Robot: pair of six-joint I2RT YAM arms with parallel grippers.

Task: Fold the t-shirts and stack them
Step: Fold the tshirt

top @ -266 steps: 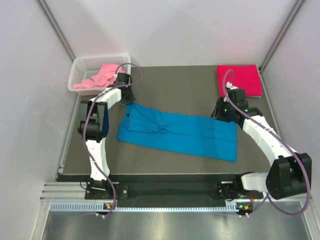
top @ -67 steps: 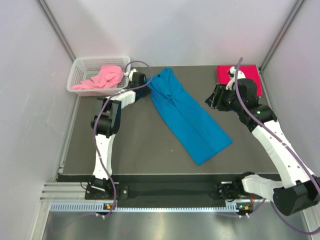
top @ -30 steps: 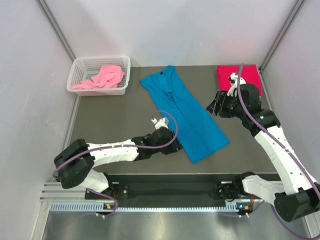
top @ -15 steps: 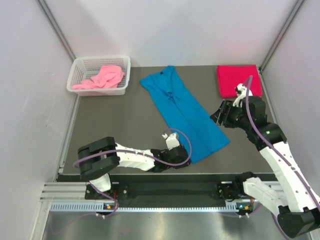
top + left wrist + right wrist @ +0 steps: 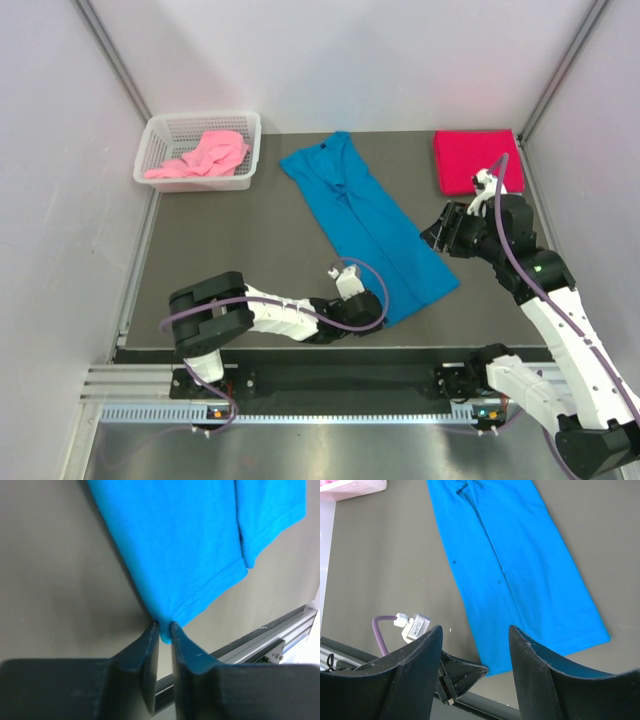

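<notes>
My left tool [image 5: 162, 626] grips only the near corner of the blue shirt [image 5: 185, 540], my right tool [image 5: 474, 630] released, so a tug could slip it.

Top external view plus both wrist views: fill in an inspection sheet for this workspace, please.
Surface: dark grey table, flat.
Job's things: blue t-shirt folded into a long strip, lying diagonally; red t-shirt folded, far right corner; pink t-shirt bunched in the white mesh basket, far left corner.
Clutter: nothing seen beyond the basket.
Grippers: left claw shut on the blue t-shirt's near corner; right claw open, above the table, holding nothing.
Cables: purple cables run along both arms.
Surroundings: white walls; metal rail at the near edge.
</notes>
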